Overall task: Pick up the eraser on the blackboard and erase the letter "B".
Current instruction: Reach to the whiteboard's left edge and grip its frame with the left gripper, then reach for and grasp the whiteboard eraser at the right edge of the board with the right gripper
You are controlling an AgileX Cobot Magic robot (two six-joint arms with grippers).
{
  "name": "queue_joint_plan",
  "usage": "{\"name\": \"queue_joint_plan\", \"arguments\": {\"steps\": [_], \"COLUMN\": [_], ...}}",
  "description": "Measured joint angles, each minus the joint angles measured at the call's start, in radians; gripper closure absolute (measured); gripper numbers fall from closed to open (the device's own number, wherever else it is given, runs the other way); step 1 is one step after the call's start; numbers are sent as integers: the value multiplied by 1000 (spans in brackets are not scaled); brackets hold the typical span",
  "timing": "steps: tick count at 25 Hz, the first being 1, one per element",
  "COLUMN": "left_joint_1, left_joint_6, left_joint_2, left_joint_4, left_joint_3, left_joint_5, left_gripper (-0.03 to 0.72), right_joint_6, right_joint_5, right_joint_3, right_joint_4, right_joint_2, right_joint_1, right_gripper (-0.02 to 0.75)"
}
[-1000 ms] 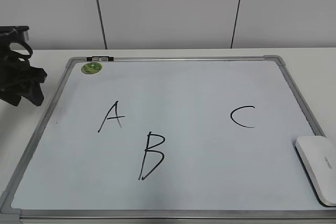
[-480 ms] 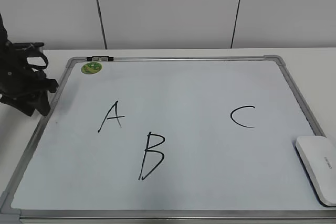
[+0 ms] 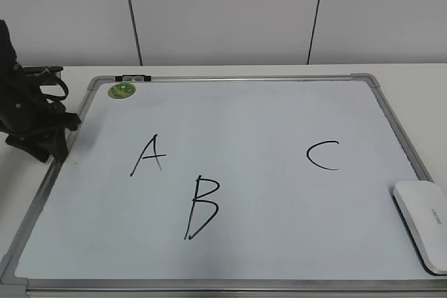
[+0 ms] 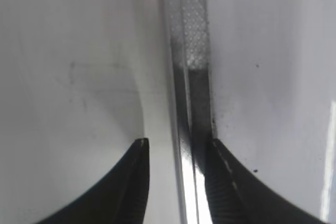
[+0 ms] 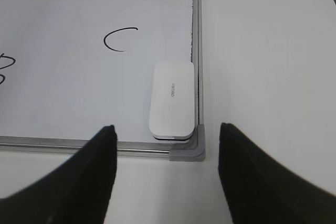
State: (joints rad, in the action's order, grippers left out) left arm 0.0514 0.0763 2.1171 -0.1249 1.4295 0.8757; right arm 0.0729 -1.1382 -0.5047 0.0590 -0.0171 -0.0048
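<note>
The blackboard is a white dry-erase board with a grey frame, lying flat on the table. The black letter "B" is near its front, between "A" and "C". The white eraser lies on the board's front right corner; it also shows in the right wrist view. My right gripper is open and empty, held above the table just in front of the eraser. My left gripper is open, its fingers astride the board's left frame rail, seen at the left in the exterior view.
A green round sticker and a small black clip sit at the board's far left corner. A white wall with dark seams rises behind the table. White table surface runs along the right of the board.
My left arm has moved right and a little down, from beside the board to its left frame rail. The eraser and letters have not moved.
</note>
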Motion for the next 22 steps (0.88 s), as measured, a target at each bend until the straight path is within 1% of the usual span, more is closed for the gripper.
{"name": "queue_joint_plan", "arguments": {"steps": [1,3,5,7,9,22], "left_joint_1": [0,0,0,0,0,-2], "left_joint_6": [0,0,0,0,-5,-11], "left_joint_2": [5,7,9,14,15,15], "left_joint_4": [0,-2,-9,-11,-19,-23], "left_joint_3": [2,4,4,11,14,14], "left_joint_5": [3,8,13,22,24,26], "left_gripper": [450,491,552,638,671,677], "right_joint_6": [0,0,0,0,0,0], "right_joint_5": [0,0,0,0,0,0], "right_joint_3": [0,0,0,0,0,0], "right_joint_4": [0,0,0,0,0,0], "right_joint_2": [0,0,0,0,0,0], "right_joint_1": [0,0,0,0,0,0], "right_gripper": [262,262,262,262,262,262]}}
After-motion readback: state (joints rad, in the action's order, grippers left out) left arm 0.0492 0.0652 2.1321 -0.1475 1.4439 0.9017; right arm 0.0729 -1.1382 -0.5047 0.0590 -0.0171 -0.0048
